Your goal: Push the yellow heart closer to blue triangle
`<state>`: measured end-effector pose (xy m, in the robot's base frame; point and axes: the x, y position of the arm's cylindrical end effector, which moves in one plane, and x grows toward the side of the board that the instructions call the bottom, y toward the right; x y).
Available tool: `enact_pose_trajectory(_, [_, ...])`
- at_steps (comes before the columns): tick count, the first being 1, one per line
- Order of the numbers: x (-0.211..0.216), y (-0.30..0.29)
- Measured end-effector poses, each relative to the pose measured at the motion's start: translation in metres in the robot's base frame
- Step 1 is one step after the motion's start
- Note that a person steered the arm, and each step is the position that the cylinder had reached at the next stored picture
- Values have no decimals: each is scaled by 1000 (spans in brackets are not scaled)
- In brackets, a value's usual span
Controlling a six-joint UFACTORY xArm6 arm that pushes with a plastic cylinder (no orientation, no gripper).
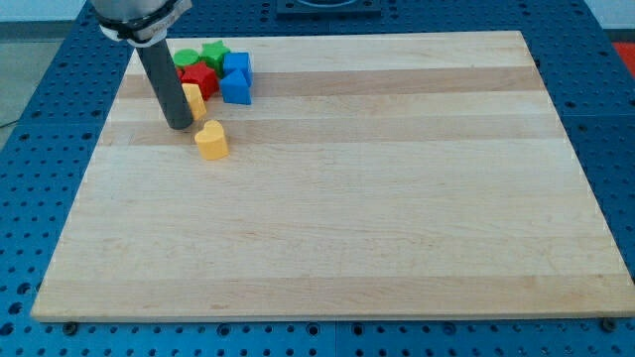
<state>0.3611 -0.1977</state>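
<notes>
The yellow heart [210, 140] lies on the wooden board [337, 218] near the view's top left. The blue triangle [235, 88] sits up and to the right of it, a short gap apart, below a blue cube [237, 65]. My tip [179, 124] stands just left of the heart and slightly above it, close but apart. A second yellow block [194, 99] pokes out right beside the rod, partly hidden by it.
A red block [199, 79], a green cylinder [186, 59] and a green star [213, 53] cluster at the top left, touching the blue blocks. The board rests on a blue perforated table [30, 149].
</notes>
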Motion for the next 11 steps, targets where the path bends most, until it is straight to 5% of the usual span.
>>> enact_pose_trajectory(1, [-1,0])
enact_pose_trajectory(3, [97,-20])
enact_pose_trajectory(4, [99,12])
enact_pose_trajectory(6, [12,26])
enact_pose_trajectory(8, [71,38])
enact_pose_trajectory(11, [19,59])
